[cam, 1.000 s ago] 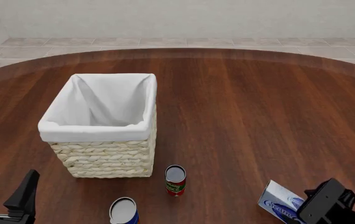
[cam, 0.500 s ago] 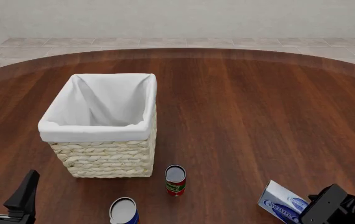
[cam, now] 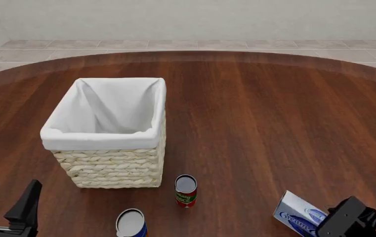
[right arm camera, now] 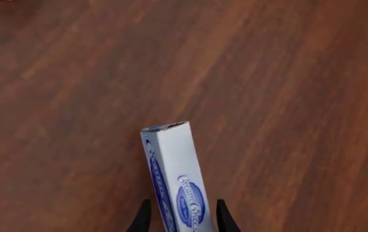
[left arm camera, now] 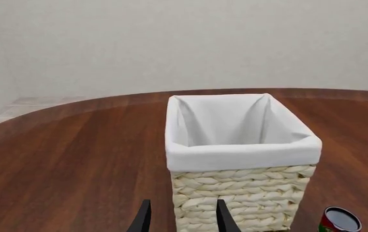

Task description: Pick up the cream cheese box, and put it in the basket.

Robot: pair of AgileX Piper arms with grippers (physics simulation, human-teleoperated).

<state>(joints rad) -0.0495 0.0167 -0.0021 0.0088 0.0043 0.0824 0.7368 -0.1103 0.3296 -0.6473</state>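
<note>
The cream cheese box [cam: 297, 211], a white carton with blue script, stands on a narrow edge on the wooden table at the near right. In the right wrist view the cream cheese box [right arm camera: 174, 169] reaches in between my right gripper's [right arm camera: 182, 223] two fingers, which stand apart on either side of it. In the front view the right arm [cam: 349, 219] covers the box's near end. The wicker basket [cam: 108, 163] with a white liner stands at the left; it also shows in the left wrist view [left arm camera: 235, 188]. My left gripper [cam: 6, 197] is open and empty, near the table's front left.
A red can [cam: 186, 190] stands upright just to the right of the basket's near corner; it also shows in the left wrist view [left arm camera: 340, 220]. A blue can [cam: 130, 223] stands nearer the front edge. The table [cam: 273, 123] is dark wood.
My right arm has sunk lower and slightly nearer over the box's end. The box, basket, cans and left arm have not moved.
</note>
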